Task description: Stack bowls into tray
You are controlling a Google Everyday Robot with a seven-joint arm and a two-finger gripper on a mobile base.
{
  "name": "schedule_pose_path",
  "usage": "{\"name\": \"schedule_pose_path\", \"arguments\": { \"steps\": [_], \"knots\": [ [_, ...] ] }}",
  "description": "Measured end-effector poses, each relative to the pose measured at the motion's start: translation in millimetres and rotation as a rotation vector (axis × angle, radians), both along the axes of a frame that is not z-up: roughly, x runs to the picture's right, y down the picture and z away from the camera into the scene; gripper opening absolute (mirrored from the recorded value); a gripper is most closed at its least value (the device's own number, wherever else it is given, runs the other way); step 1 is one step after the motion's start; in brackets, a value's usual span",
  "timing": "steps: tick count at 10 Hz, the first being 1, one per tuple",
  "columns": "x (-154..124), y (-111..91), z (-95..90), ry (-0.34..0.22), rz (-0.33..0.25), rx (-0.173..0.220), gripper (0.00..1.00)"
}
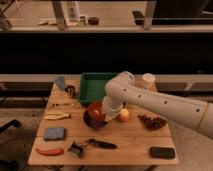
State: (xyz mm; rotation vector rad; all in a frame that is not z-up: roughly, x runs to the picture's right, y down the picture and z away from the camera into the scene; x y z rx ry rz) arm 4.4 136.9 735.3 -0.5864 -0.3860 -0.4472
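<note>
The dark green tray (92, 82) stands at the back middle of the wooden table. Just in front of it sits the dark purple bowl (91, 120). The glossy orange-red bowl (96, 107) shows at its top, in or over it; I cannot tell whether it rests there. My gripper (108, 113) is at the end of the white arm, down at the right rim of the two bowls. The wrist hides the contact with them.
A small orange fruit (123, 115) lies right of the bowls, with a brown cluster (152, 121) further right. A banana (57, 116), grey-blue pad (54, 133), red chili (49, 151) and black brush (94, 145) lie left and front. Cups (60, 82) stand at the back.
</note>
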Motion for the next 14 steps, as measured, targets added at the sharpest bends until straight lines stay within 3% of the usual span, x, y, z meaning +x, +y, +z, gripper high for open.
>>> {"name": "schedule_pose_path", "arguments": {
  "steps": [5,14],
  "knots": [
    [-36,-10,-18.2,-0.075,-0.017,0.034,0.00],
    [-32,5,-4.6,-0.085,-0.036,0.117,0.00]
  ]
}}
